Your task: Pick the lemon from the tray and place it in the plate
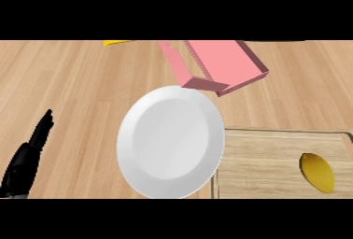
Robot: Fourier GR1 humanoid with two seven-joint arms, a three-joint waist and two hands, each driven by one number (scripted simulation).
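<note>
So starting at the fingers: our left hand is sitting at the lower left of the frame, fingers straight and pointing up toward the top, not wrapped around anything. It's just parked there over the wooden counter, well apart from everything else. We don't see our right hand anywhere in the frame.

Moving out from there, the white plate takes up the middle of the frame. It looks taller than wide from this angle and has nothing on it. Its right rim sits just beside the left edge of the tray, and we can't really tell if the two touch or if the plate overlaps it a little.

The tray is the light wood board with a thin raised border at the lower right of the frame, cut off by the right and bottom edges. The lemon is lying on it, way over at the lower right, an elongated yellow shape pointing roughly up and down. It's apart from the plate, with bare tray between them.

Up at the top centre there's a pink box, open and tilted, its low end coming down just above the plate's top rim. At the upper left, right at the top edge, we can see a small yellow thing, too cut off to say what it is.
</note>
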